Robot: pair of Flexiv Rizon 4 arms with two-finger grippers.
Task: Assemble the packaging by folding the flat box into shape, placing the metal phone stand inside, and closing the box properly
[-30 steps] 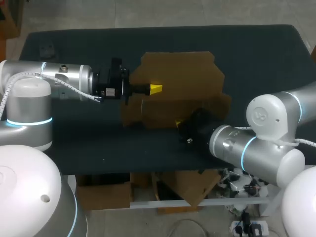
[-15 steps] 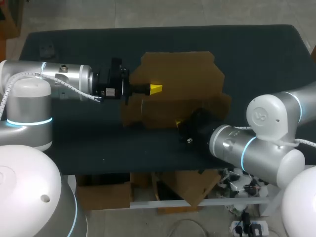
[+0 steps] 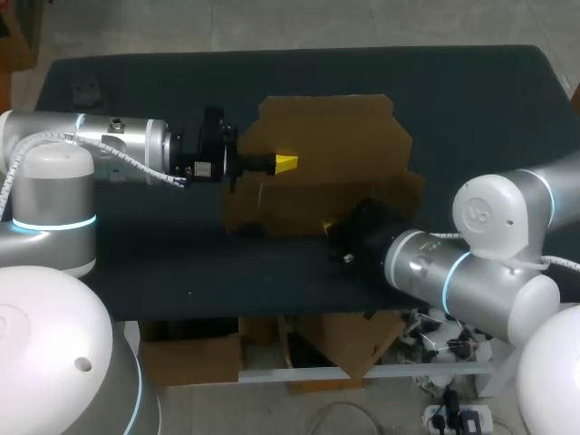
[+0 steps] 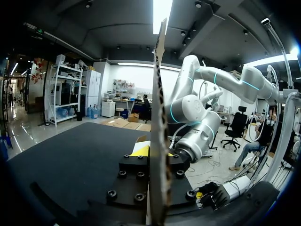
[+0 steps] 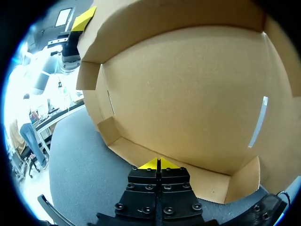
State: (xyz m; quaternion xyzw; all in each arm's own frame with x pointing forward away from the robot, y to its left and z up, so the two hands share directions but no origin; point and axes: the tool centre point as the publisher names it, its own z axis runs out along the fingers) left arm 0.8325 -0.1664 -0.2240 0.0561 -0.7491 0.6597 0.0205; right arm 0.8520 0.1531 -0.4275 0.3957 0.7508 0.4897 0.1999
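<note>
Box, half-folded, on tabletop; left pincer apparently pinching its raised panel; right pincer pressed together, empty, at its near flap; stand unseen; step: folding into shape; next calls for raising side walls.

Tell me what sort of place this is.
Probably a robotics lab workbench: the left gripper and the right gripper are both at a partly folded cardboard box on a dark-topped table.

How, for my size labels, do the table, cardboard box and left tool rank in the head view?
Largest to smallest:
1. table
2. cardboard box
3. left tool
</note>
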